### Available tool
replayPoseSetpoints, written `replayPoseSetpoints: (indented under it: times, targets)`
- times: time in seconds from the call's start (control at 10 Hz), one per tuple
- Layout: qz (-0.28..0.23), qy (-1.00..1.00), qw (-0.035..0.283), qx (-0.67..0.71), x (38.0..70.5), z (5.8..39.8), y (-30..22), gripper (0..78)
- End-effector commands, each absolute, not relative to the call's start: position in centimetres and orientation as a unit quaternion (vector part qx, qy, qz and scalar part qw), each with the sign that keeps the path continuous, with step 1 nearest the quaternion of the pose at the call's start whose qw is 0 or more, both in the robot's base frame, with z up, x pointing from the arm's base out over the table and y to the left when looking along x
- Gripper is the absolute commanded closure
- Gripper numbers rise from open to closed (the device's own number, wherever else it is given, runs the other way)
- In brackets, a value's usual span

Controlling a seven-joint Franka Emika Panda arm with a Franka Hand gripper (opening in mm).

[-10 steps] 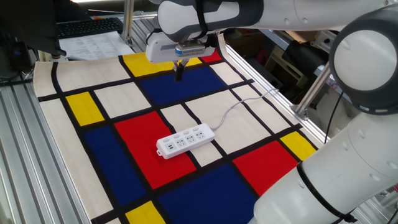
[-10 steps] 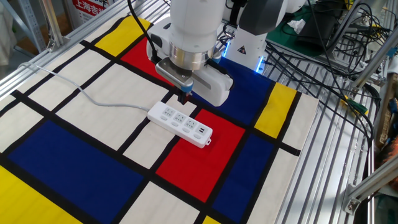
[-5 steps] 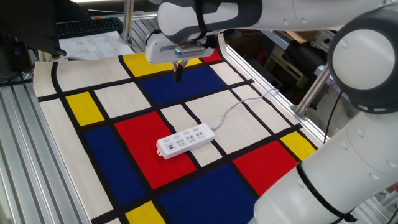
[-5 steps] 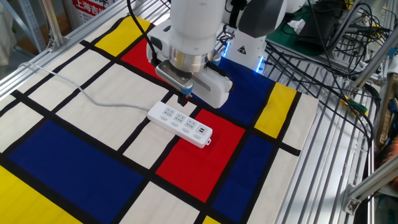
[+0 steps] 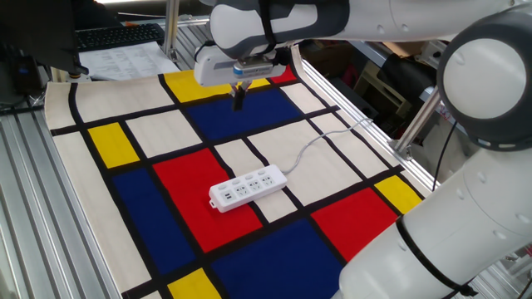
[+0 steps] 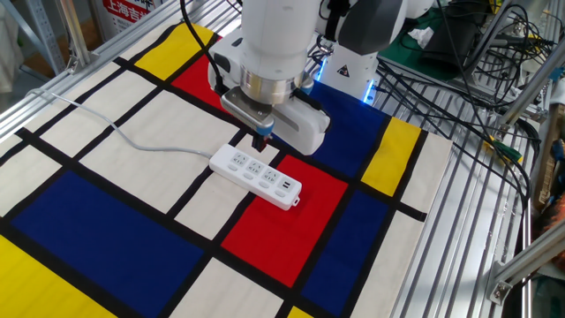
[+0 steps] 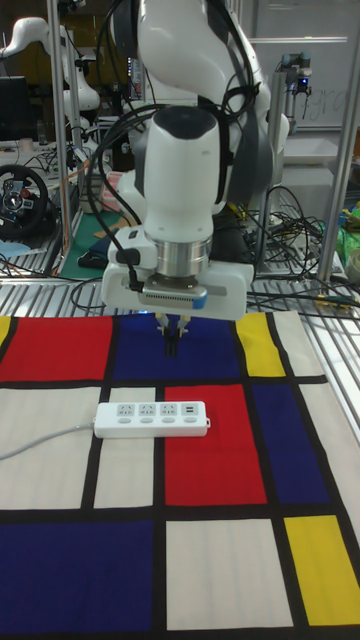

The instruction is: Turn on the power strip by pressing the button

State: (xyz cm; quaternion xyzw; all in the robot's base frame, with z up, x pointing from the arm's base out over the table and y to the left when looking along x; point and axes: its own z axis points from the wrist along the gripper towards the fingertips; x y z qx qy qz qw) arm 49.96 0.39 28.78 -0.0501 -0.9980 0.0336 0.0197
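Note:
The white power strip lies flat on the colour-block mat, across a red and a cream panel. Its thin cord runs off one end. In the other fixed view the power strip sits below my fingertips. The tall fixed view shows the power strip below them. The button at the cord end is small but visible. My gripper hangs in the air above the mat, pointing straight down, with its dark fingers pressed together and nothing between them. The gripper also hangs over the power strip, and the gripper stands high above the strip.
The mat of red, blue, yellow and cream panels covers the table. Metal rails border it. A keyboard and papers lie past the far edge. Cables and equipment crowd one side.

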Motion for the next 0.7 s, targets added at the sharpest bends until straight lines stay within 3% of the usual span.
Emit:
replayPoseSetpoints:
  times: [0.1, 0.4, 0.7]
  targets:
    - [0.039, -0.998, 0.008, -0.046, 51.1, 25.8, -0.1, 77.6]
    - [0.035, -0.998, 0.008, -0.051, 51.3, 25.1, -0.4, 77.6]
    - [0.024, -0.998, -0.009, -0.06, 48.8, 22.4, -0.3, 77.6]
